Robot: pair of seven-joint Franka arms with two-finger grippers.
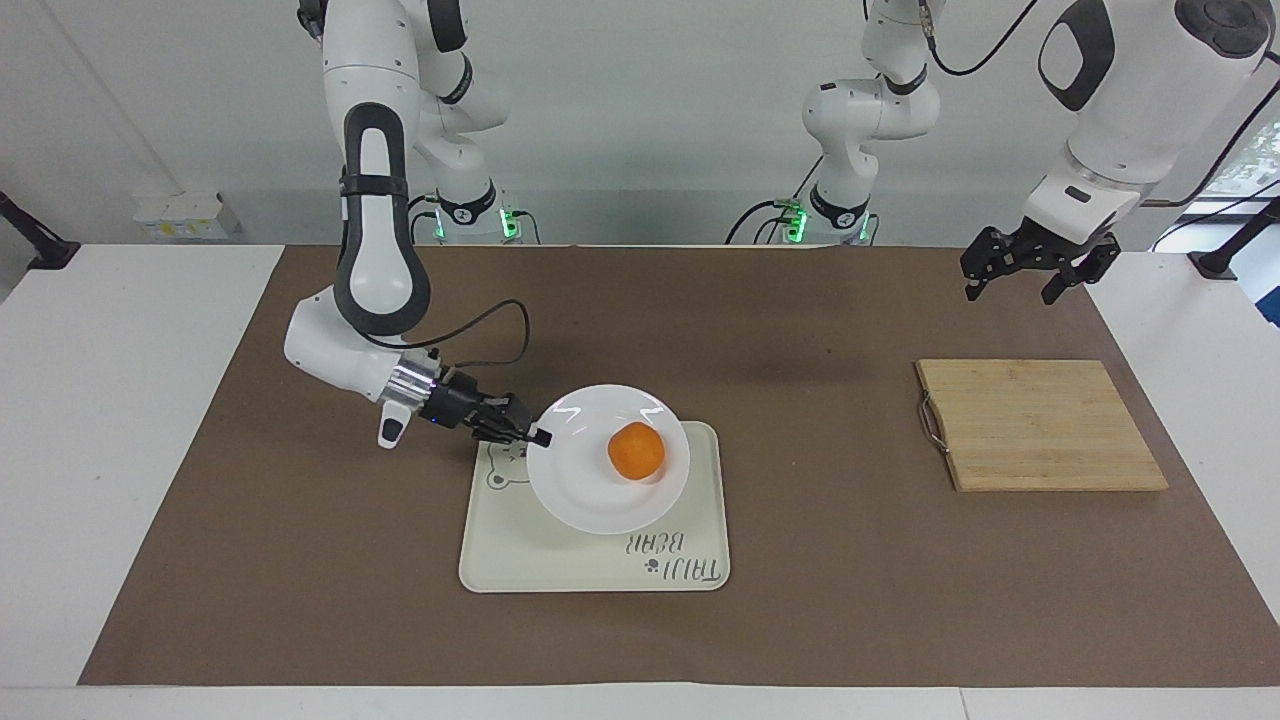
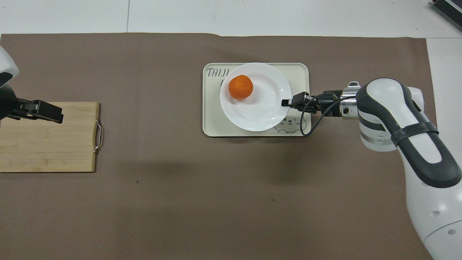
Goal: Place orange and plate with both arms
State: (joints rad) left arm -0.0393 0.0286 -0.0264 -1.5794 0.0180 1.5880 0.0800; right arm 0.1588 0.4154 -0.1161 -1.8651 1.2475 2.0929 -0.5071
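The white plate (image 1: 580, 485) carries the orange (image 1: 636, 450) and is over the cream bear-print tray (image 1: 600, 565). My right gripper (image 1: 538, 437) is shut on the plate's rim at the side toward the right arm's end of the table. I cannot tell whether the plate touches the tray. In the overhead view the plate (image 2: 260, 112) covers most of the tray (image 2: 213, 124), the orange (image 2: 241, 87) lies off-centre in it, and the right gripper (image 2: 286, 103) pinches the rim. My left gripper (image 1: 1030, 270) waits open and empty in the air by the wooden cutting board; it also shows in the overhead view (image 2: 47, 112).
A wooden cutting board (image 1: 1040, 425) with a metal handle lies at the left arm's end of the table, also in the overhead view (image 2: 47, 144). A brown mat (image 1: 300, 560) covers the table.
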